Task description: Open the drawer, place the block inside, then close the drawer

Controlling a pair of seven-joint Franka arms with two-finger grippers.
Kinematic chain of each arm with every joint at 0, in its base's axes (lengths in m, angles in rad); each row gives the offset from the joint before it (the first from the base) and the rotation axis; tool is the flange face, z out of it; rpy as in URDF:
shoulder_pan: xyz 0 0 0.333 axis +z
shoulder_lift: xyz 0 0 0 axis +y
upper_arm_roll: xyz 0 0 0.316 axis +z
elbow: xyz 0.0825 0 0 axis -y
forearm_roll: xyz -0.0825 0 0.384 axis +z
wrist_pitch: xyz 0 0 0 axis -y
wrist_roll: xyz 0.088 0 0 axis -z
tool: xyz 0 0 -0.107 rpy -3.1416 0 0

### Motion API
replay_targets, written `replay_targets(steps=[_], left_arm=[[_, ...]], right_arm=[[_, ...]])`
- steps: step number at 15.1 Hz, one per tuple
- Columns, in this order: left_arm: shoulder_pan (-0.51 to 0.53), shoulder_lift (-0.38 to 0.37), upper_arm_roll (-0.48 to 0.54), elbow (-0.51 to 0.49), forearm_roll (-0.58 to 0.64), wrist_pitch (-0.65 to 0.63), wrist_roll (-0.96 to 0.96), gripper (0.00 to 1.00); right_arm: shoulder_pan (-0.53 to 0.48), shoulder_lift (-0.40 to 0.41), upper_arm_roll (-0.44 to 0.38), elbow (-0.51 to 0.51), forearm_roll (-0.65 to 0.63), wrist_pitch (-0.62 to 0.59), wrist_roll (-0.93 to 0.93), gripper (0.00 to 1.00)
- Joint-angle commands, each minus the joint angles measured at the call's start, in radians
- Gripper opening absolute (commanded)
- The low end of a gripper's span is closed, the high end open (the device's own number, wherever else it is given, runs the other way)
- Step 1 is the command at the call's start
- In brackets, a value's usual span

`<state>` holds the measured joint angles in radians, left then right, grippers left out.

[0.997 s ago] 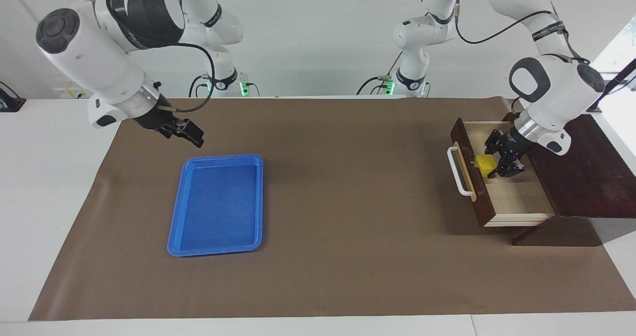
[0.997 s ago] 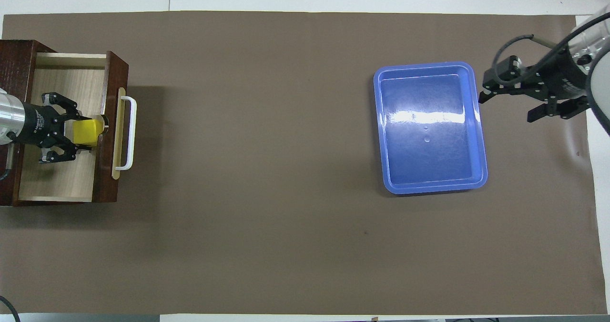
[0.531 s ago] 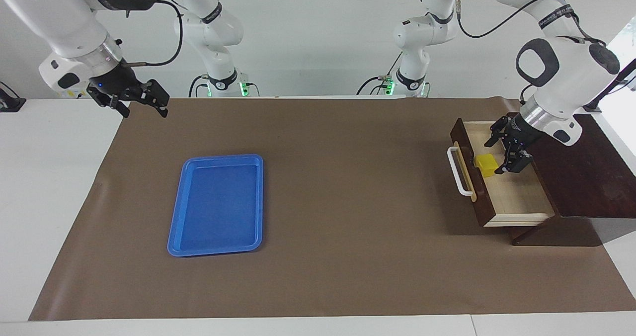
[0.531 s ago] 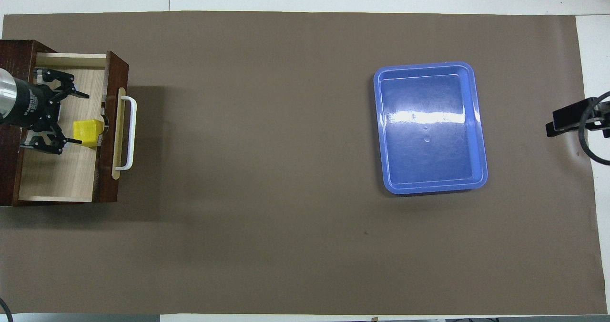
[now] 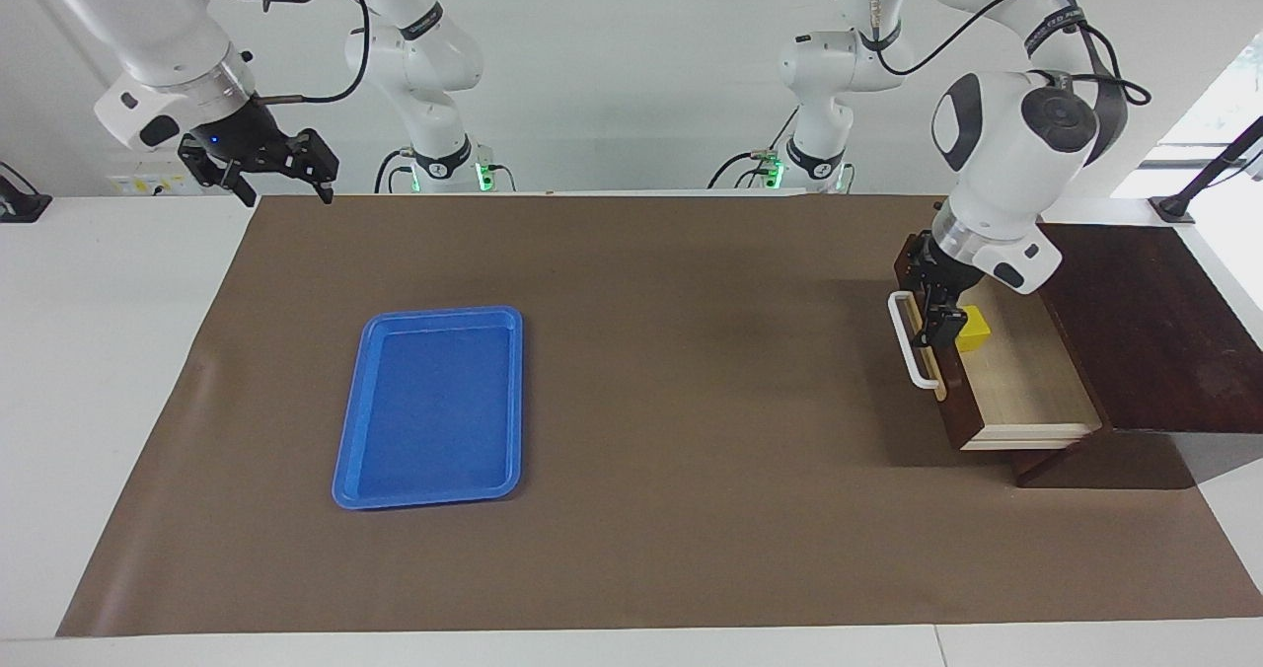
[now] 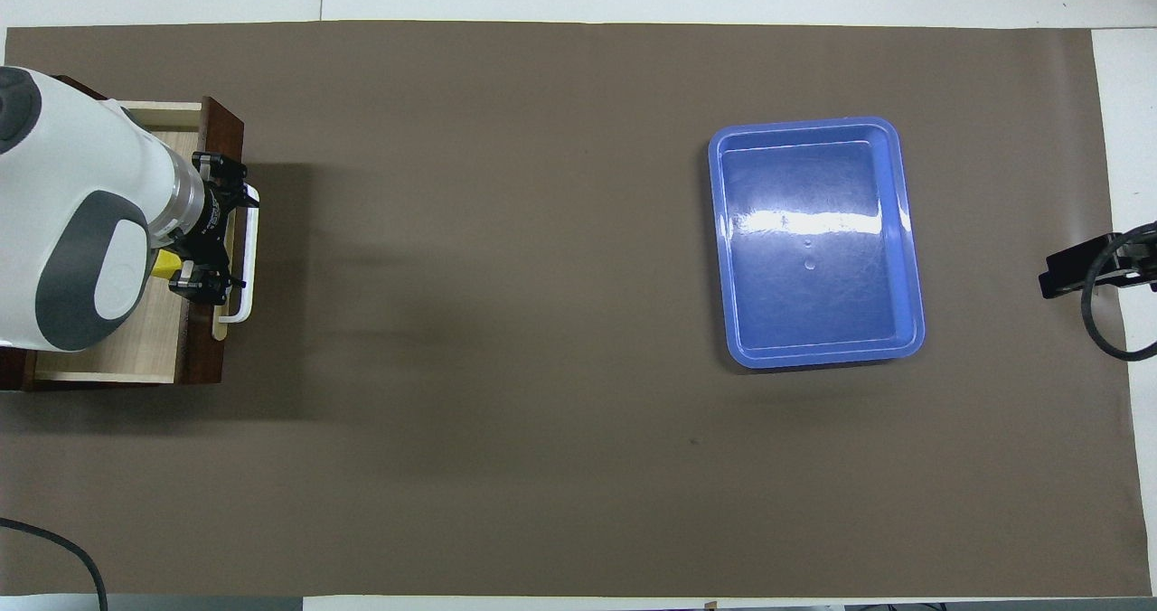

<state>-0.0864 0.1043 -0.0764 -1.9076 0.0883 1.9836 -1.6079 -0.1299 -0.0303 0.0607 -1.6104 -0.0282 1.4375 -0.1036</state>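
Observation:
The drawer (image 5: pixel 1026 381) of the dark brown box (image 5: pixel 1145 322) stands pulled open toward the table's middle, showing its pale wood interior (image 6: pixel 136 349). The yellow block (image 5: pixel 975 329) lies inside it, just behind the drawer's front; in the overhead view the block (image 6: pixel 163 267) is mostly covered by my left arm. My left gripper (image 5: pixel 932 297) is open and empty. It hangs over the drawer's front and the white bar handle (image 5: pixel 908 341), fingers pointing down (image 6: pixel 221 227). My right gripper (image 5: pixel 266 159) is open and empty, raised over the right arm's end of the table.
An empty blue tray (image 5: pixel 434 406) lies on the brown mat toward the right arm's end (image 6: pixel 813 240). The right gripper (image 6: pixel 1076 267) only partly shows at the overhead view's edge.
My left gripper let go of the block, which stayed in the drawer, and swung from over the drawer's interior to over its front and handle. My right arm pulled back and up from the tray.

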Motion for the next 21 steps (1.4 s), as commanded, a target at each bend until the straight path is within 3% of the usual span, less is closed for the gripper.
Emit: replay_targets(steps=[1, 7, 12, 17, 21], left_arm=[[0.022, -0.052, 0.007, -0.082, 0.034, 0.073, -0.01, 1.0], [0.138, -0.038, 0.006, -0.059, 0.12, 0.109, 0.002, 1.0], [0.243, -0.037, 0.006, -0.064, 0.12, 0.161, 0.085, 1.0], [0.258, -0.038, 0.006, -0.064, 0.12, 0.159, 0.091, 1.0], [0.235, -0.038, 0.0, -0.059, 0.105, 0.111, 0.2, 1.0]], right_arm=[[-0.008, 0.007, 0.002, -0.005, -0.019, 0.011, -0.018, 1.0], [-0.008, 0.009, 0.002, -0.005, -0.039, -0.02, -0.018, 1.0], [-0.01, 0.035, 0.005, 0.007, -0.025, 0.035, 0.018, 1.0], [0.007, 0.032, -0.011, 0.01, -0.022, 0.028, 0.016, 1.0], [0.046, 0.04, -0.056, 0.029, -0.018, 0.024, 0.016, 1.0]])
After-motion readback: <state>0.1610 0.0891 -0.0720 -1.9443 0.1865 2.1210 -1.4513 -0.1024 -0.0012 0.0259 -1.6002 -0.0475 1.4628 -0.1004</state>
